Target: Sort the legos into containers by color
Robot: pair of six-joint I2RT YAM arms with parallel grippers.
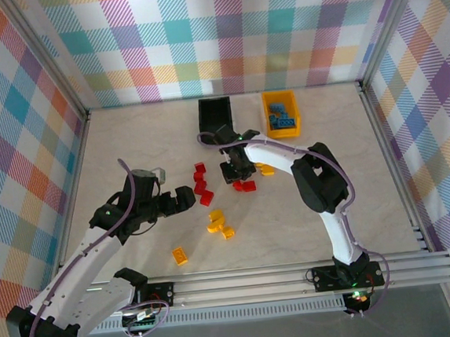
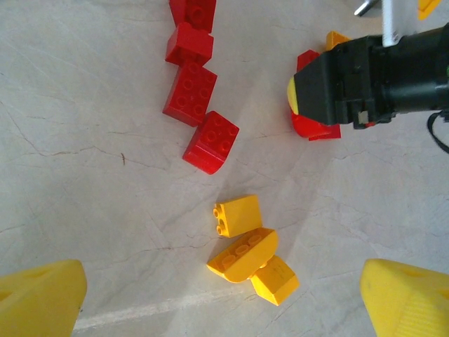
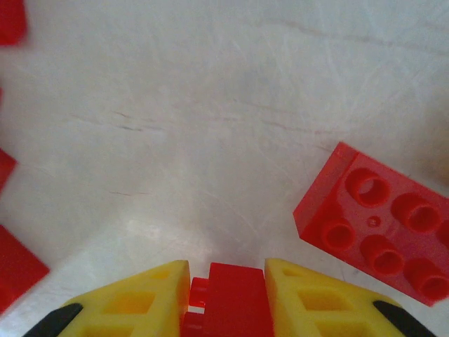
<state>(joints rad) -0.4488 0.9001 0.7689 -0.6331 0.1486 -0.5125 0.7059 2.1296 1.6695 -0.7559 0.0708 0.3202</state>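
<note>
**A:** What do the right fingers [image 3: 316, 302] have?

**B:** They are clenched on a red lego [image 3: 235, 298], a glossy, boxy piece of plastic. It sits squeezed between two yellow wedge-shaped tips moulded with hollow cells. I cannot tell whether it touches the counter [image 3: 210, 105] or hangs just above it.

**A:** And that surface?

**B:** Pale and smooth, stone-like, with thin grey veins and hairline scratches. Beside the held piece, to its right, lies another red brick [image 3: 379, 225]. It is a flat rectangle, skewed in the view, with round raised studs on top.

**A:** The left fingers [image 2: 38, 302]?

**B:** Released and spread wide, two blunt matte yellow blocks. On the counter between them lies a touching cluster of yellow legos [image 2: 243, 254]. One is square and lies on its side, one has a rounded edge and a row of studs, and one is a plain block.

**A:** Other reds?

**B:** A loose line of shiny red bricks [image 2: 191, 91], squarish, with four studs on the faces that show.

**A:** The containers?

**B:** At the far side stands a black bin [image 1: 215, 114], rectangular and open-topped. Near it, a yellow-orange bin [image 1: 283, 133] of the same shape holds blue legos [image 1: 283, 110]. One orange brick [image 1: 180, 256] lies alone toward the near edge.
</note>
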